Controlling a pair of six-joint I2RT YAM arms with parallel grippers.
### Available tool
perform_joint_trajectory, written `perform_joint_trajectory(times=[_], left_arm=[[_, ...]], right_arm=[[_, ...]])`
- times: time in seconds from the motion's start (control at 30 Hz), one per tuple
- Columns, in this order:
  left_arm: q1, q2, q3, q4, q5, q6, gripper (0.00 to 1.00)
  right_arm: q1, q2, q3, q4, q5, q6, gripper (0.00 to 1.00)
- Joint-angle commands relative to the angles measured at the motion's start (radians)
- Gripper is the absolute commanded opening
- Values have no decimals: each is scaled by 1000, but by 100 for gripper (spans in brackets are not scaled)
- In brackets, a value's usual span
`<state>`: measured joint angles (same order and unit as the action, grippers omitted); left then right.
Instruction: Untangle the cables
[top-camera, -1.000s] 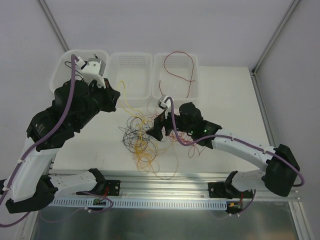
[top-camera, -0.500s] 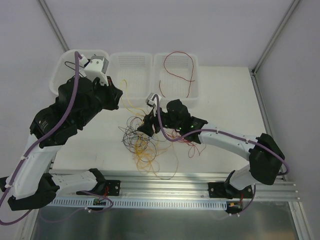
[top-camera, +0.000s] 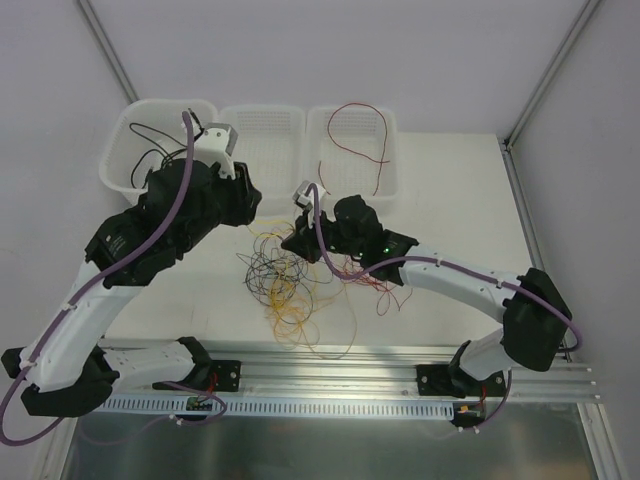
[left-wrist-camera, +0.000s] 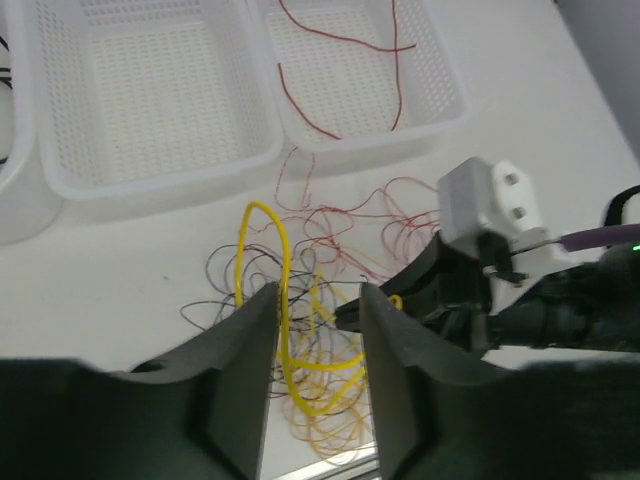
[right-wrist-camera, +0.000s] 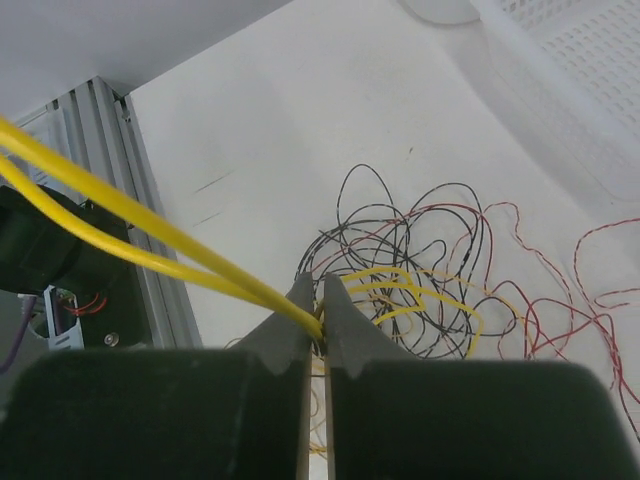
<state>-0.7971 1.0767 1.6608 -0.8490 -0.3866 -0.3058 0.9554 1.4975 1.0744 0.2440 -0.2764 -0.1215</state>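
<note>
The cables sit in a loose heap mid-table, toward the near edge. They're hair-thin red, yellow and black loops, feather-light and springy, and I judge any pull will drag the neighbours along. My right gripper is pinched tight on a yellow cable well above the heap. That looks the right place to hold: a free arc, not a crossing. My left gripper hangs narrowly parted, with nothing between its fingers. Two red cables lie in the right basket at the far edge.
</note>
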Motion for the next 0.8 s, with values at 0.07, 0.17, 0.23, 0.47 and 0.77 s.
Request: perform_joint_trajectory(times=[0.07, 0.17, 0.23, 0.47, 0.77], left_arm=[[9, 0, -123, 106, -44, 20, 65], [31, -20, -229, 209, -29, 59, 88], [53, -41, -314, 287, 11, 83, 98], [225, -164, -635, 517, 255, 137, 99], [239, -287, -736, 619, 506, 246, 99]], right_arm=[[3, -154, 163, -156, 77, -73, 1], [2, -206, 275, -308, 144, -121, 1], [3, -229, 341, -405, 183, -142, 1], [-15, -244, 614, -591, 434, -201, 1], [-35, -210, 641, -709, 453, -139, 1]])
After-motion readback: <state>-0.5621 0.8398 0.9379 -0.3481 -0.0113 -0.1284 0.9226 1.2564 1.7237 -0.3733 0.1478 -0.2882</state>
